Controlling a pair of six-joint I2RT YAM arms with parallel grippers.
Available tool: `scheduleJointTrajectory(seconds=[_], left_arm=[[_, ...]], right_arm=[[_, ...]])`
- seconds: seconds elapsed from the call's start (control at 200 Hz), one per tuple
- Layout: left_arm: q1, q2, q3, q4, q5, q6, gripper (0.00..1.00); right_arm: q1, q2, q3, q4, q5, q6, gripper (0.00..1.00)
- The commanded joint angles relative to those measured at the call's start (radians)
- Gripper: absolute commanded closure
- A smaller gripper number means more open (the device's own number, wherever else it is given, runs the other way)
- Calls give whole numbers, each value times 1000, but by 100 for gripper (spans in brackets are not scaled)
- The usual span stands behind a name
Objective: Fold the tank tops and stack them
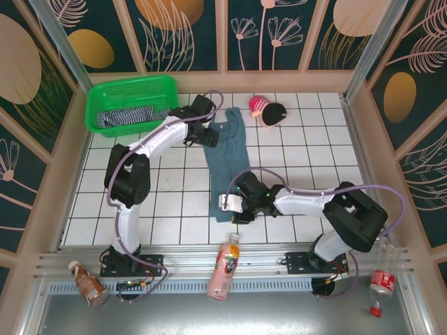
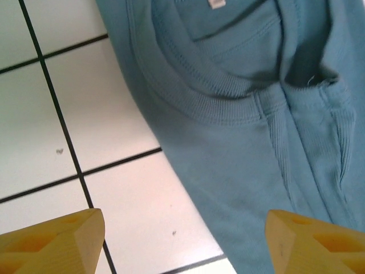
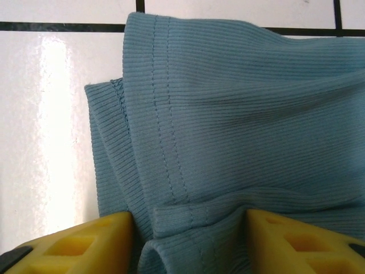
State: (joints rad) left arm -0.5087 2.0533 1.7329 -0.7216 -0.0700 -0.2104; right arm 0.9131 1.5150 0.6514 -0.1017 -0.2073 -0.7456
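Note:
The blue-grey tank top (image 1: 227, 164) lies as a long narrow strip down the middle of the tiled table (image 1: 174, 188). My left gripper (image 1: 208, 137) (image 2: 185, 242) hovers open over its neckline end; the ribbed neck band (image 2: 211, 97) shows ahead of the yellow fingertips (image 2: 57, 240). At the near hem, my right gripper (image 1: 235, 207) (image 3: 191, 242) stands open, astride a puckered fold of the hem (image 3: 188, 214). Its fingers (image 3: 85, 245) touch the cloth on both sides. The striped tank top (image 1: 124, 117) lies bunched in the green basket (image 1: 133, 87).
A pink-and-black toy (image 1: 267, 109) sits just right of the blue-grey top's far end. A pink bottle (image 1: 223, 269), a brown bottle (image 1: 87, 283) and a clear bottle (image 1: 379, 286) lie on the metal rail in front of the arm bases.

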Motion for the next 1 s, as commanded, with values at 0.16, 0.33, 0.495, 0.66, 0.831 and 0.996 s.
scheduleJointTrajectory(seconds=[0.16, 0.33, 0.495, 0.66, 0.831, 0.996], left_arm=[[13, -153, -94, 18, -56, -18, 24], [31, -244, -220, 30, -64, -39, 21], [44, -300, -301, 30, -68, -52, 21], [48, -327, -325, 27, -78, -56, 21], [50, -333, -326, 20, -88, -54, 21], [55, -333, -315, 11, -94, -54, 21]], right_arm=[[12, 94, 41, -135, 8, 78, 65], [15, 65, 63, -162, -3, 108, 80], [13, -5, 101, -237, -61, 161, 86], [-5, -64, 179, -325, -191, 222, 91], [-97, -55, 252, -420, -328, 198, 91], [-220, 50, 407, -503, -359, 96, 91]])
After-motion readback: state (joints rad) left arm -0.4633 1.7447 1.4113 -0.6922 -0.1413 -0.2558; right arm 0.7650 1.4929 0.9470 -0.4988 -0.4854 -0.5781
